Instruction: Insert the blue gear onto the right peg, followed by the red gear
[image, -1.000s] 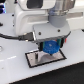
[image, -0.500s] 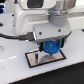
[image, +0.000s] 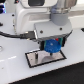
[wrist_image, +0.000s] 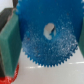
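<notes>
- Two gears must go on the right peg, and I judge neither is seated yet: the blue gear (image: 52, 46) hangs in the fingers (image: 52, 48) just above the grey plate (image: 34, 59), toward its end at the exterior view's right.
- My wrist view fills with the blue gear (wrist_image: 47, 34), its centre hole showing something pale through it; I cannot tell whether that is a peg.
- Pinched at its rim, as far as I can see, the gear sits between the fingers; a green pad (wrist_image: 10, 42) lies against one edge.
- Lying roughly flat, the gear has its face level and its axis about upright, which suits a drop onto a peg.
- Red shows at one corner of the wrist view, possibly the red gear (wrist_image: 6, 80); its turn remains.
</notes>
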